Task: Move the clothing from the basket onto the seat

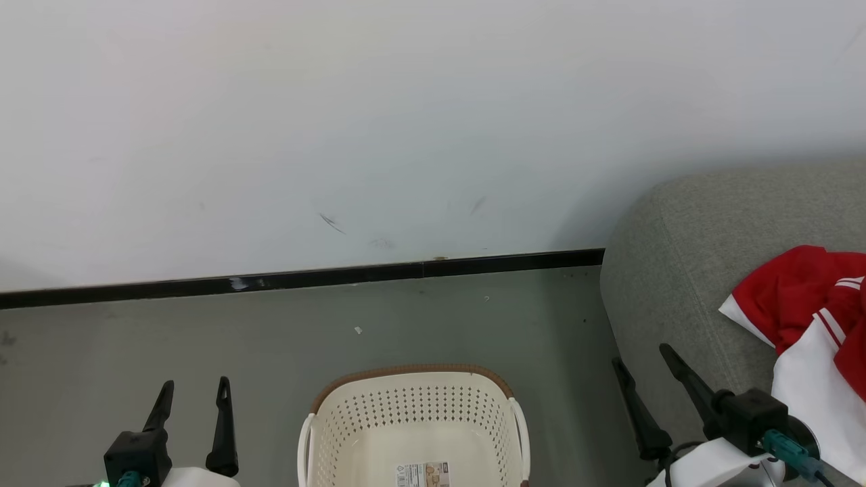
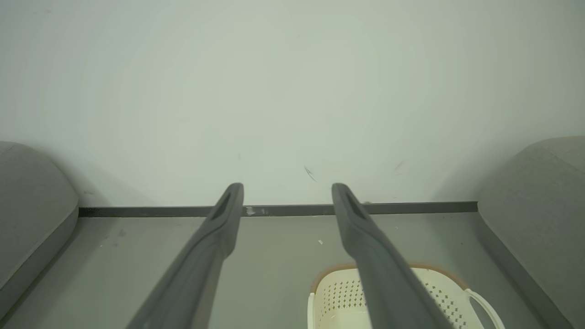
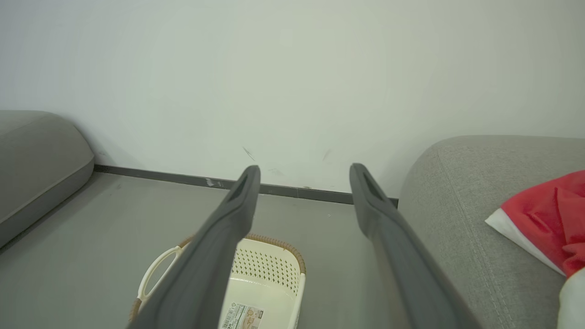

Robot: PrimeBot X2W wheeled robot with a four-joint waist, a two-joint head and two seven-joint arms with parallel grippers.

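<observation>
The soft bright-red clothing with white panels (image 1: 805,304) lies crumpled on the large grey fabric-upholstered seat (image 1: 676,284), at the right edge of the head view, which cuts it off. A white panel spreads toward the cushion's front, and a thin red-and-white striped band crosses one fold. The small cream-white perforated plastic basket with a brown woven rim (image 1: 413,370) stands on the grey floor (image 1: 203,352) just left of the seat, a label sticker (image 1: 423,473) on its bare bottom. The left gripper (image 1: 195,384) hovers left of the basket, fingers apart. The right gripper (image 1: 641,355) hangs at the seat's edge, between basket and clothing, fingers spread. Behind runs a white wall (image 1: 406,122) with a black skirting strip (image 1: 304,277).
</observation>
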